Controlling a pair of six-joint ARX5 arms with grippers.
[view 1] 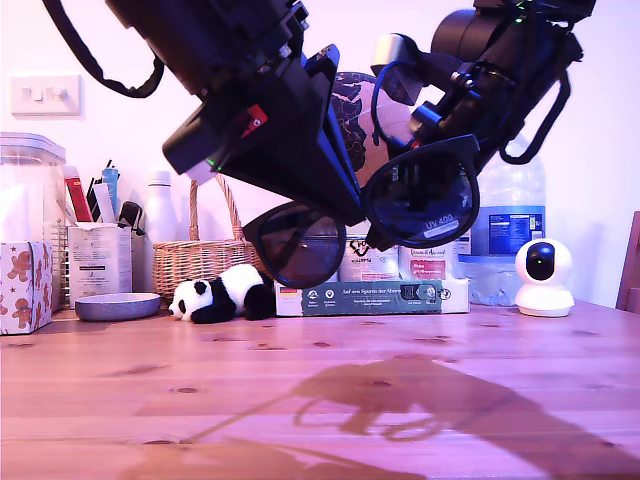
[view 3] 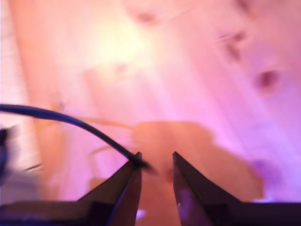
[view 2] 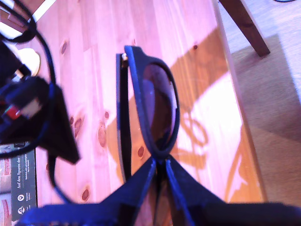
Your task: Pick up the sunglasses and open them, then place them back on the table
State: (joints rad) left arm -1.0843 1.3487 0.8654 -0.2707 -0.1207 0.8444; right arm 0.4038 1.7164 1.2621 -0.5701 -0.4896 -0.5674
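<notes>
The big brown wooden bench (view 1: 320,410) fills the low part of the exterior view, and a dark shadow of the arms lies on it, in front of the panda toy (view 1: 220,297). Two black arms hang high above the panda toy. My first gripper (view 2: 160,162) has its jaws squeezed together on the frame of the sunglasses (view 2: 153,101), right by the middle bit between the two dark lenses. My second gripper (view 3: 156,161) has its jaws a little way apart, and the thin end of one side arm of the sunglasses touches the tip of one jaw. That view is very blurry, so I think it only touches and is not pinched. The sunglasses (view 1: 420,205) are up in the air, well above the bench, higher than the panda toy and tilted, with one lens lower than the other. A flat box (view 1: 370,296) lies just beside the panda toy, and a woven basket (view 1: 195,258) stands behind it. A small white camera (view 1: 543,278) stands farther off, past the box.
</notes>
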